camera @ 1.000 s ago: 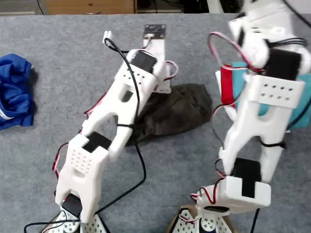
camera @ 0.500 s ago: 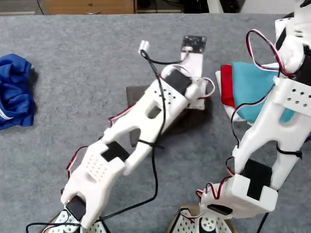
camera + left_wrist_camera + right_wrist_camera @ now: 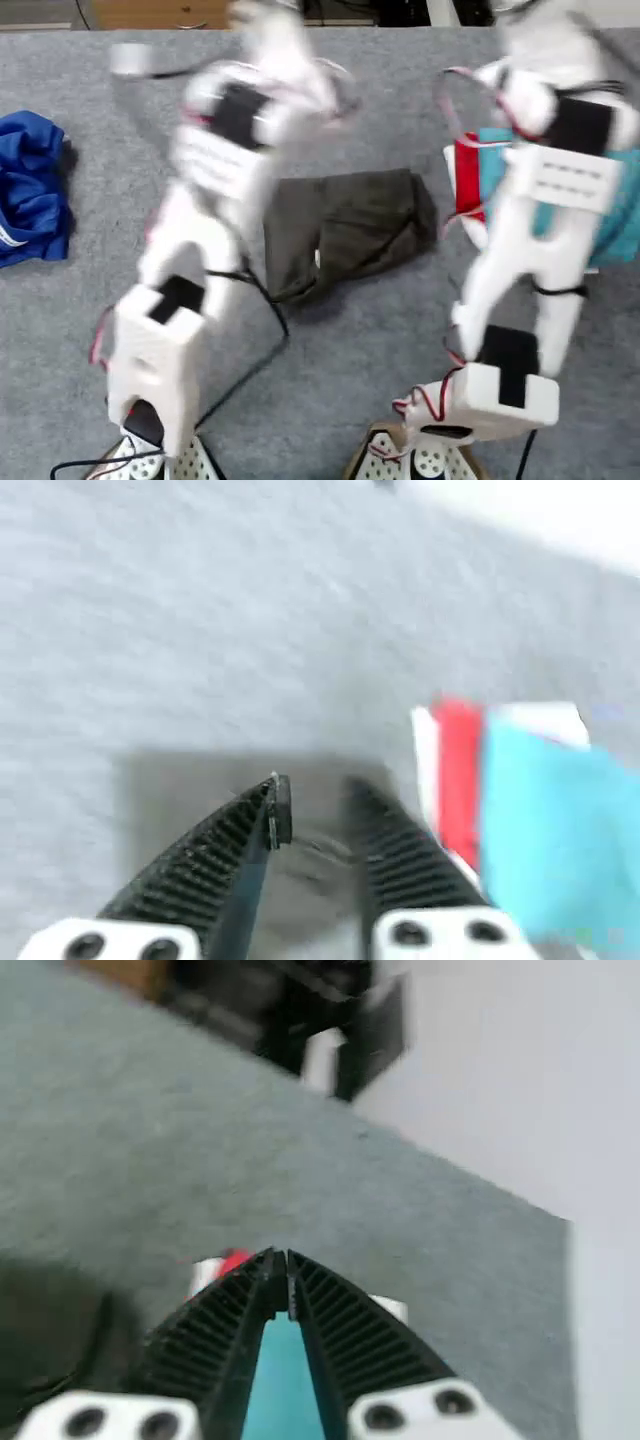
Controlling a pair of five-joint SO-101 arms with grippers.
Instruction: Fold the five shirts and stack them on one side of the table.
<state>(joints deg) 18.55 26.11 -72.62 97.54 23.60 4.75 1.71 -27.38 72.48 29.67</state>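
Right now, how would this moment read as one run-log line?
left gripper: open, above dark shirt | right gripper: shut, above stack | dark shirt: partly folded, mid-table | blue shirt: crumpled, far left

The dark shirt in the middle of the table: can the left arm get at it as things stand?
Probably yes. The left gripper is open above the dark shirt, and nothing lies on the shirt or between the two.

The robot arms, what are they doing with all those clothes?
Two arms are folding shirts. A dark olive shirt lies partly folded mid-table, with the left gripper open above it. The right gripper is shut over a stack topped by a teal shirt at the right side. A crumpled blue shirt lies at the left edge.
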